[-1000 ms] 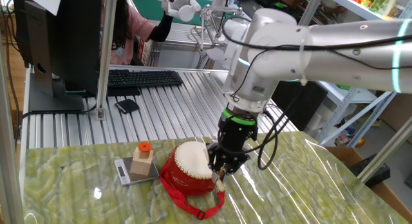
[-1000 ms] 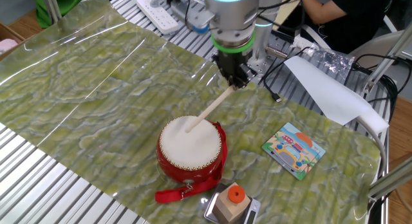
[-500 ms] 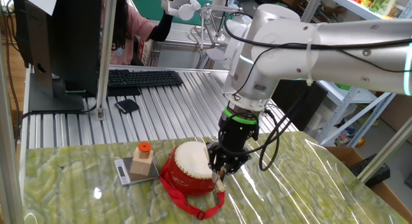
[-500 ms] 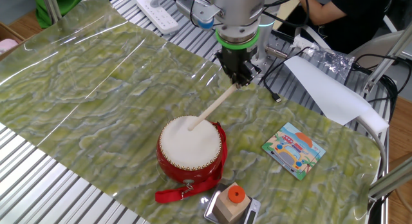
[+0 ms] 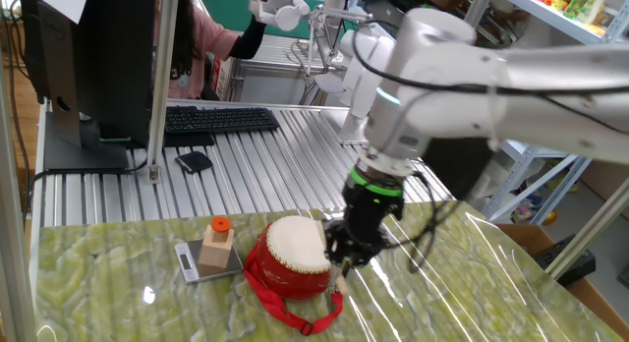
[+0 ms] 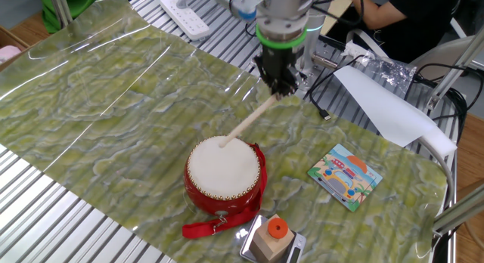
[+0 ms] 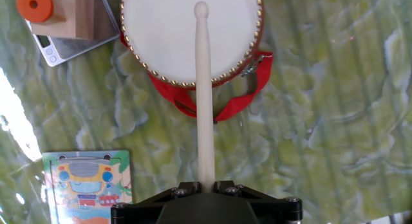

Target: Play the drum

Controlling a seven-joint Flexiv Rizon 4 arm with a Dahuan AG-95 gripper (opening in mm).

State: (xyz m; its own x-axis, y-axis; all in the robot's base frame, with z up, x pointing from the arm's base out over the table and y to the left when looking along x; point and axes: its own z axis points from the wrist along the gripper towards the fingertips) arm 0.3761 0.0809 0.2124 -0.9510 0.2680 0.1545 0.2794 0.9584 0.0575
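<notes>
The drum (image 5: 291,256) (image 6: 224,174) (image 7: 190,36), red-bodied with a cream skin and a red strap, stands on the green marbled table. My gripper (image 5: 345,254) (image 6: 277,85) (image 7: 206,184) is shut on the butt of a pale wooden drumstick (image 6: 249,121) (image 7: 205,89). The stick slopes down toward the drum. Its tip hangs over the skin close to the rim on my side. I cannot tell whether the tip touches the skin. The gripper stays beside the drum, above the table.
A wooden block with an orange cap (image 5: 218,244) (image 6: 271,236) (image 7: 46,13) sits on a small scale next to the drum. A picture card (image 6: 345,176) (image 7: 86,185) lies on the table. A keyboard (image 5: 216,119), a power strip (image 6: 189,12), white paper (image 6: 386,104) and cables lie on the metal slats.
The arm has shifted and the gripper has drawn back a little with the stick. The stick's tip has moved from the middle of the skin toward its rim.
</notes>
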